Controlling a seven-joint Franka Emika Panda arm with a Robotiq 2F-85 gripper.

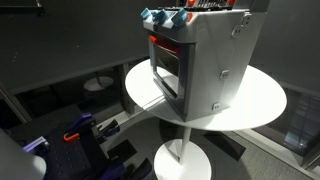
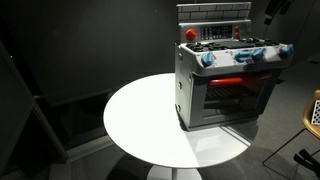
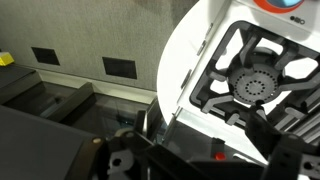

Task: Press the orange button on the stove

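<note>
The stove [image 2: 225, 85] stands on the right part of a round white surface [image 2: 140, 110]. Its dark door faces the near right and a row of blue knobs [image 2: 245, 55] runs along the top front edge. In an exterior view it sits toward the far side of the surface [image 1: 255, 105].

In the wrist view the camera looks down on a black burner [image 3: 250, 85] at the stove's edge, with the white surface showing to its left. Dark parts of the gripper [image 3: 200, 165] fill the bottom of that view, but I cannot tell how wide it stands.

A small orange-red piece at the bottom, by the fingers, is probably the orange button [image 3: 281, 4]. Its match in an exterior view seems to be the red-orange knob at the stove top's far left corner [image 2: 190, 34].

The button therefore lies close to the gripper fingers, on the back panel side of the burner. The coming move looks like a short move to the button, then a push.
</note>
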